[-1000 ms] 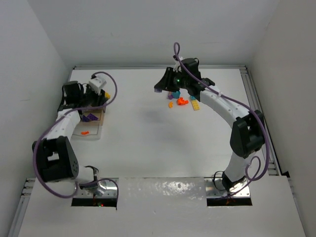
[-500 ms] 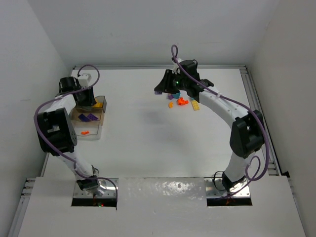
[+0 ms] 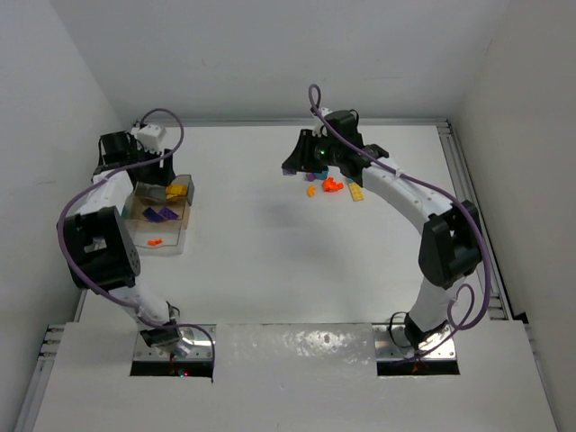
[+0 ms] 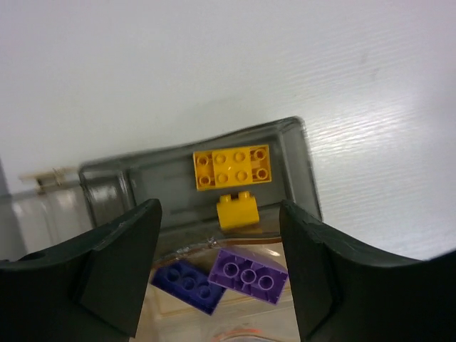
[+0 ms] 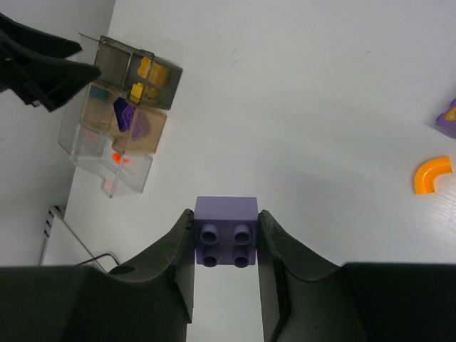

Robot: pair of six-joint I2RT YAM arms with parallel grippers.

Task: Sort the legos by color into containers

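Note:
My right gripper [image 5: 225,242] is shut on a pale purple brick [image 5: 226,234] and holds it above the table; it shows in the top view [image 3: 290,166] left of the loose pile of legos [image 3: 335,185]. My left gripper [image 4: 219,271] is open and empty, above the clear compartmented tray [image 4: 306,171], which shows at the far left in the top view [image 3: 177,241]. One bin holds a flat yellow brick [image 4: 231,167] and a small yellow brick [image 4: 237,212]; the adjoining bin holds a light purple brick [image 4: 249,274] and a dark purple brick [image 4: 187,283]. An orange piece [image 3: 154,241] lies in the near bin.
An orange curved piece [image 5: 432,174] and a purple piece [image 5: 449,117] lie on the table at the right of the right wrist view. White walls close in the table on the left, back and right. The tray also shows in the right wrist view [image 5: 100,182].
My left arm has swung back and left, its gripper now over the tray's far end. My right gripper has barely moved, still holding the purple brick.

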